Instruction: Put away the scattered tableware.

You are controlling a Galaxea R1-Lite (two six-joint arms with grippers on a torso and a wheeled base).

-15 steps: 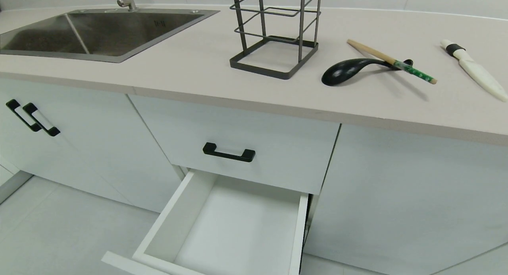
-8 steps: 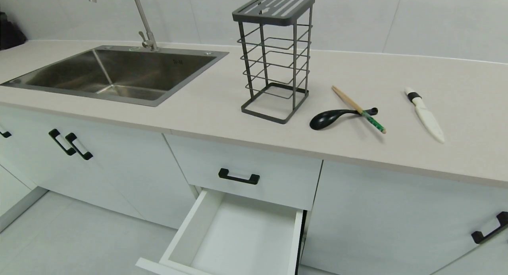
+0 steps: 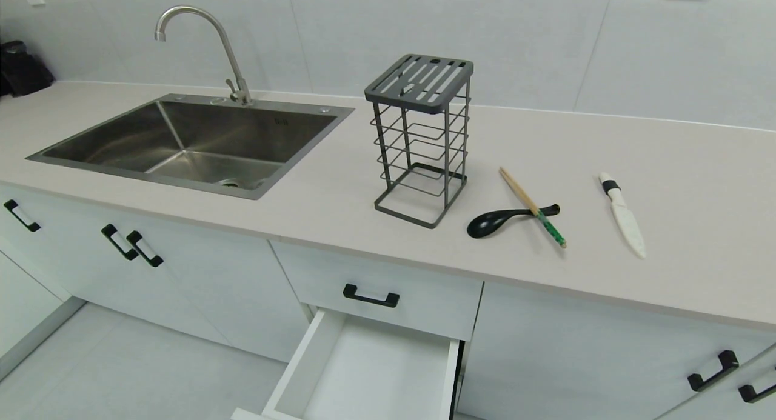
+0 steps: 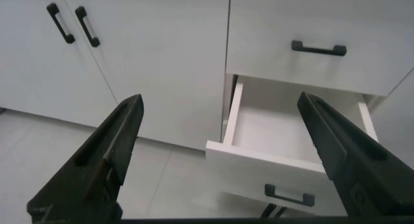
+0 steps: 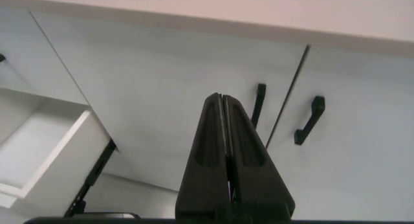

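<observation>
On the beige counter (image 3: 339, 196) lie a black spoon (image 3: 494, 222), a pair of wooden chopsticks (image 3: 533, 208) resting across the spoon's handle, and a white knife (image 3: 623, 215) farther right. A dark wire rack (image 3: 421, 141) stands upright left of the spoon. Below the counter, a white drawer (image 3: 297, 371) is pulled out with nothing in it. My left gripper (image 4: 220, 98) is open, low in front of that drawer (image 4: 272, 179). My right gripper (image 5: 222, 101) is shut with nothing held, facing the white cabinet doors (image 5: 162, 101) under the counter.
A steel sink (image 3: 139, 177) with a curved faucet (image 3: 212, 32) takes up the counter's left. Above the open drawer sits a closed one with a black handle (image 3: 371, 297). Cabinet doors with black handles (image 3: 132, 249) flank both sides. The floor is pale tile (image 3: 121, 371).
The whole head view has shifted: the camera has pulled back and tilted up, bringing in the faucet and rack top. The tableware lies as before.
</observation>
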